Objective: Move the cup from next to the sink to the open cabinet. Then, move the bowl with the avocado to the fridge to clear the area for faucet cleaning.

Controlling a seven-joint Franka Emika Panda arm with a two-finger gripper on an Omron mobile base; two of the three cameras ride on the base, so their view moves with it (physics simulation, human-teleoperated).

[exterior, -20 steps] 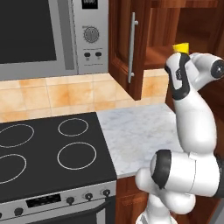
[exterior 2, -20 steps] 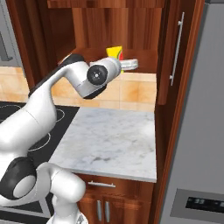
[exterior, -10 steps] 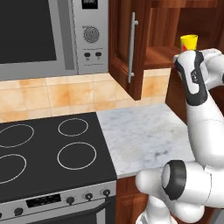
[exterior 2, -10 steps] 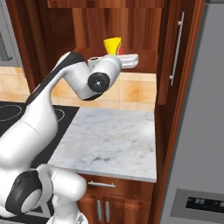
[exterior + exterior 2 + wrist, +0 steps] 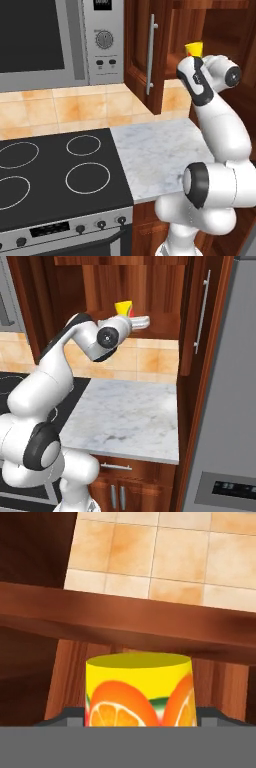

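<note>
the cup [image 5: 139,689] is clamped in the hand [image 5: 131,317], raised at the front edge of the open cabinet [image 5: 165,323]'s shelf, above the worktop [image 5: 130,416]. judged: first move nearly finished, cup not yet released; bowl step untouched.

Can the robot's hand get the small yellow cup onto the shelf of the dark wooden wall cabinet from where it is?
Probably yes. The hand, holding the small yellow cup, is at the open dark reddish-brown wall cabinet, whose door is swung aside, and nothing blocks the wooden shelf ahead.
</note>
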